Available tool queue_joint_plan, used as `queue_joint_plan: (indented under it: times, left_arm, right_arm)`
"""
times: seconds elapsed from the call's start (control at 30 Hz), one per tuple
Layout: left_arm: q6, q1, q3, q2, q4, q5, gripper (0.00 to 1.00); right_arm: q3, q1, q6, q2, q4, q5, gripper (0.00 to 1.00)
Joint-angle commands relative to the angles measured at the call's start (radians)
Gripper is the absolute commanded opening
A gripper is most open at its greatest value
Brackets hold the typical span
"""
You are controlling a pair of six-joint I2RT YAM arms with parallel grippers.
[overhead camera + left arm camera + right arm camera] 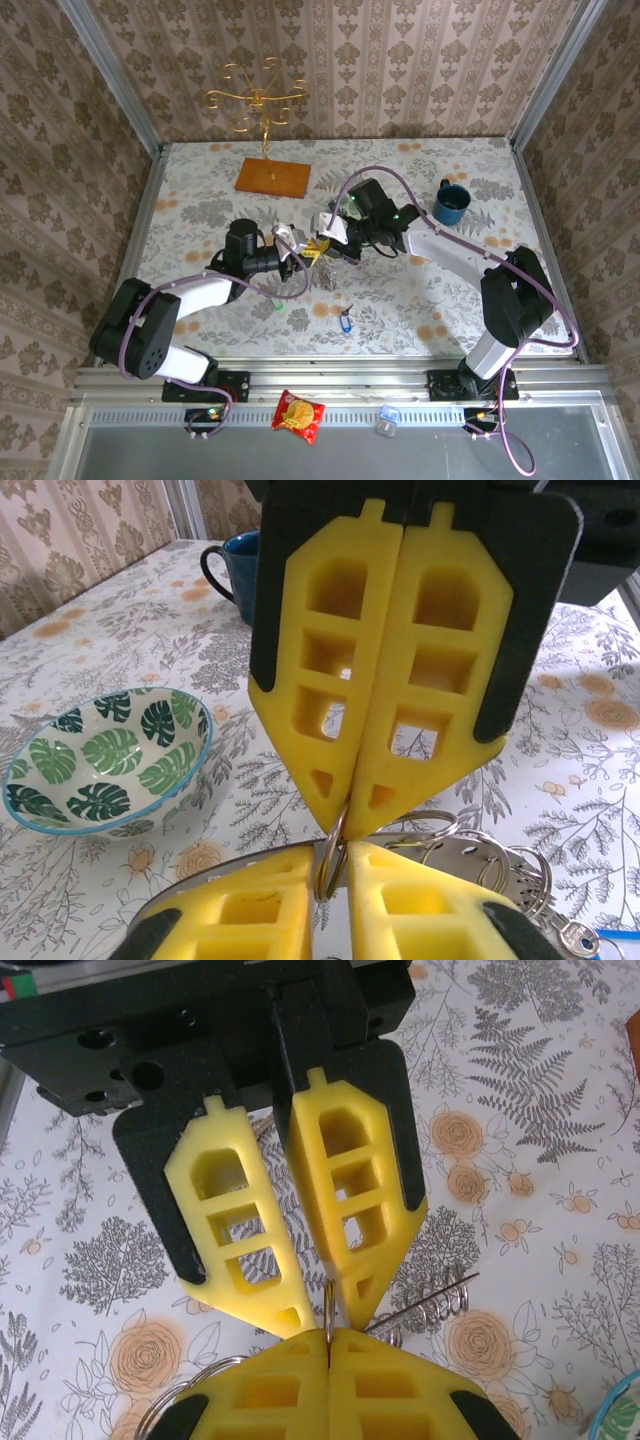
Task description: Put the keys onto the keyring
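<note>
Left end effector (333, 900) was still closing and right end effector (328, 1360) was pinched shut on the keyring (325, 865), frame centre. The green key (278, 306) and blue key (345, 322) lay loose on the bench (450, 290), lower centre. Splitting the coil probably needed one steady grip and a gentle pull.

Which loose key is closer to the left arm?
The green-headed key, just right of the left arm; the blue-headed key lies farther right.
</note>
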Motion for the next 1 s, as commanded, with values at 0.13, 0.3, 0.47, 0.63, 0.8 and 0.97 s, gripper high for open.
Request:
queue_joint_plan:
  times: [0.13, 0.3, 0.47, 0.63, 0.8, 0.97]
  left_arm:
    - [0.033, 0.000, 0.035, -0.024, -0.031, 0.033, 0.00]
    - [-0.015, 0.010, 0.004, -0.020, 0.059, 0.055, 0.00]
    - [-0.066, 0.016, -0.017, 0.005, 0.164, 0.078, 0.00]
    - [-0.088, 0.018, -0.025, 0.020, 0.207, 0.093, 0.00]
    - [-0.099, 0.019, -0.031, 0.028, 0.225, 0.100, 0.00]
    - [-0.101, 0.020, -0.034, 0.032, 0.234, 0.101, 0.00]
  right_arm:
    - [0.028, 0.022, -0.025, -0.005, -0.068, -0.033, 0.16]
    - [-0.137, -0.080, 0.152, -0.096, 0.202, -0.231, 0.37]
    - [-0.247, -0.122, 0.256, -0.111, 0.382, -0.298, 0.36]
    - [-0.277, -0.121, 0.302, -0.088, 0.466, -0.298, 0.33]
    - [-0.283, -0.126, 0.378, -0.059, 0.551, -0.299, 0.28]
    - [-0.293, -0.149, 0.491, -0.033, 0.662, -0.373, 0.32]
